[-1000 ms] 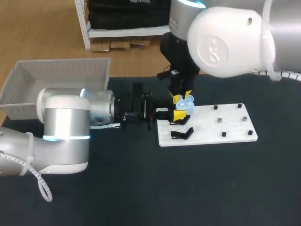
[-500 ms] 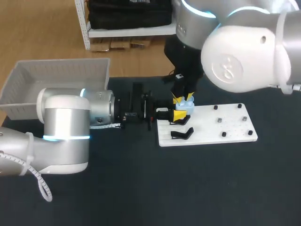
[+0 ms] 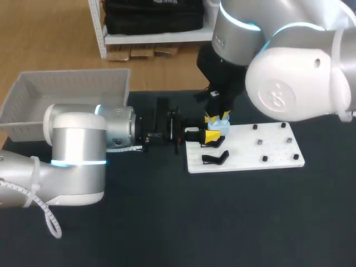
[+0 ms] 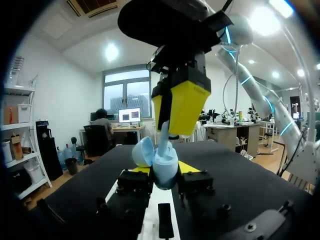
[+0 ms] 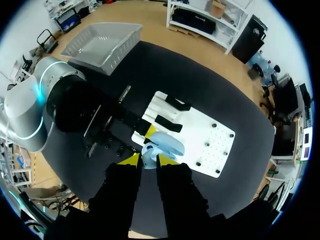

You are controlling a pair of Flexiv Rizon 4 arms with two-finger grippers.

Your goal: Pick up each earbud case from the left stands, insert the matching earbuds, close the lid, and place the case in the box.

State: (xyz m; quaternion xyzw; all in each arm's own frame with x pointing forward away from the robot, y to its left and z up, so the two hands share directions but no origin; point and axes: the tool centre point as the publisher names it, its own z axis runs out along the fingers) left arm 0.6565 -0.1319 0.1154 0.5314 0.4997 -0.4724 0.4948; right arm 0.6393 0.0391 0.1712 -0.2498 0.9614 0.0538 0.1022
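Worktop (image 3: 222, 222): dark. Its far edge runs close behind the right pincer (image 5: 149, 161). A broad dark stretch lies on the near side of both pincers.

Arms: 2. The left arm (image 3: 78, 150) lies level along the worktop. The right arm (image 3: 295, 72) comes down from above.

Box (image 3: 72, 89): 1, grey, at the far left edge of the worktop. It is well behind the left pincer (image 4: 165, 170), alongside that arm.

Board (image 3: 278, 150): 1, white, flat. The end nearest the left pincer lies under both pincers; the rest runs on beyond the left pincer's tips.

Stands: 2 black ones seen on the board, (image 5: 178, 104) and (image 5: 168, 123), just ahead of the right pincer.

Pegs (image 3: 258, 142): 6, small and dark, in two rows of three, on the board end well apart from both pincers.

Case (image 3: 221, 127): 1, pale blue, lid hinged open. It is clamped between the left pincer's fingers, directly under the right pincer.

Earbud (image 4: 164, 135): 1 seen, pale, pinched in the right pincer's nearly closed tips. Its lower end is at the case's open mouth. Cannot tell whether it is seated.
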